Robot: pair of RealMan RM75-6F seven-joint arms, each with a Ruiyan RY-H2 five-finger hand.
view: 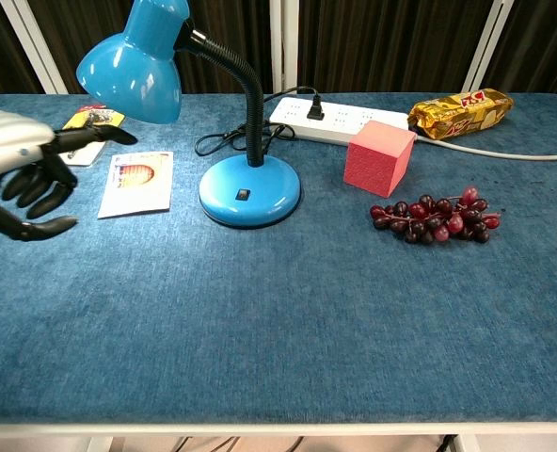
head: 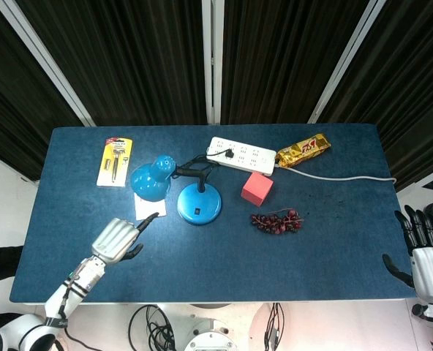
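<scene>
At the far left of the blue table [head: 333, 241] a carded tool pack [head: 115, 161] lies near the back-left corner, well apart from the left hand [head: 116, 239], which hovers over the cloth holding nothing, 1 finger stretched toward the small printed card [head: 150, 207] and the rest loosely curled (the chest view shows that fingertip above the card's far-left corner, with a gap below it). The card lies flat just left of the blue desk lamp [head: 199, 202], whose shade [head: 152, 178] overhangs the card's back edge. Behind the lamp sits a white power strip [head: 241, 155], then a red cube [head: 257, 189], a grape bunch [head: 276, 221] and a gold snack packet [head: 303, 150]. The whole front strip of the table lies bare. The right hand [head: 430, 256] hangs off the right edge, fingers spread, empty.
</scene>
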